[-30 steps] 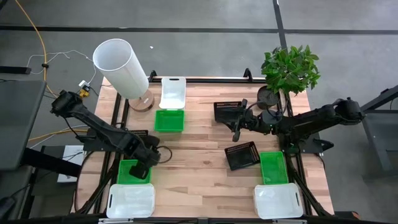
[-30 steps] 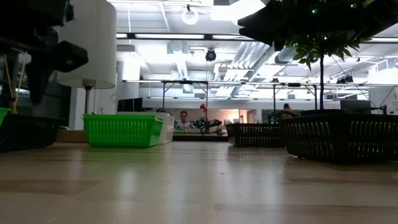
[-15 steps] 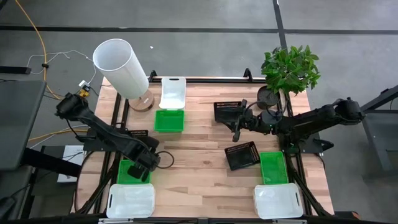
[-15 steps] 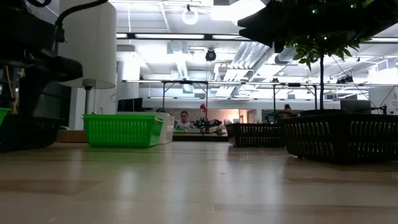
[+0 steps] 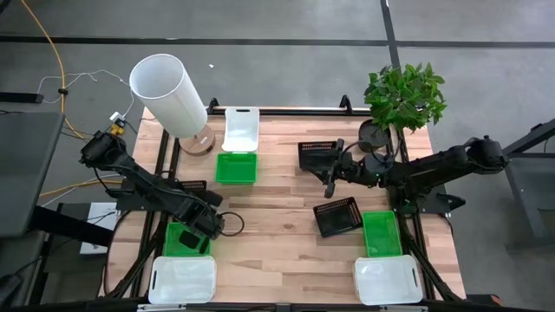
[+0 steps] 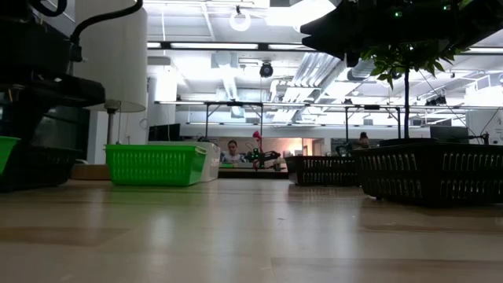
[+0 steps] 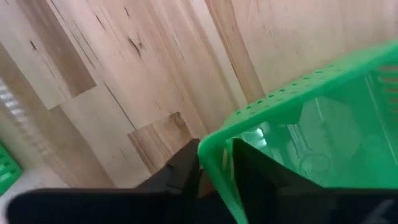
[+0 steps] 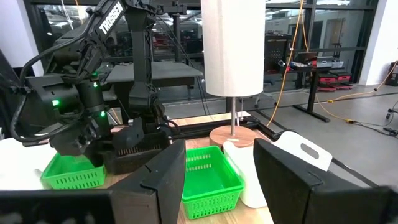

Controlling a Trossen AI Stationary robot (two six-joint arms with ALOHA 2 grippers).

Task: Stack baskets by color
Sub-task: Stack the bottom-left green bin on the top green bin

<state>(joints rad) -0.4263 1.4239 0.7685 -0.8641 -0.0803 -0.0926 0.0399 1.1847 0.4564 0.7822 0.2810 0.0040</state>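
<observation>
Pinching, seemingly, a green basket [image 7: 311,130] rim: bent left claw [image 7: 214,165]

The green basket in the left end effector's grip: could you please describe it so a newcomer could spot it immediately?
Start at the tall white cylinder and follow the table's left edge toward the near corner. The green basket sits there, just above a white basket. Alone among the three green ones, its rim is pinched by the left end effector.

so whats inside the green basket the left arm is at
Nothing shows inside the green basket; the left pincer straddles its rim. The arm covers part of its floor from above.
</observation>
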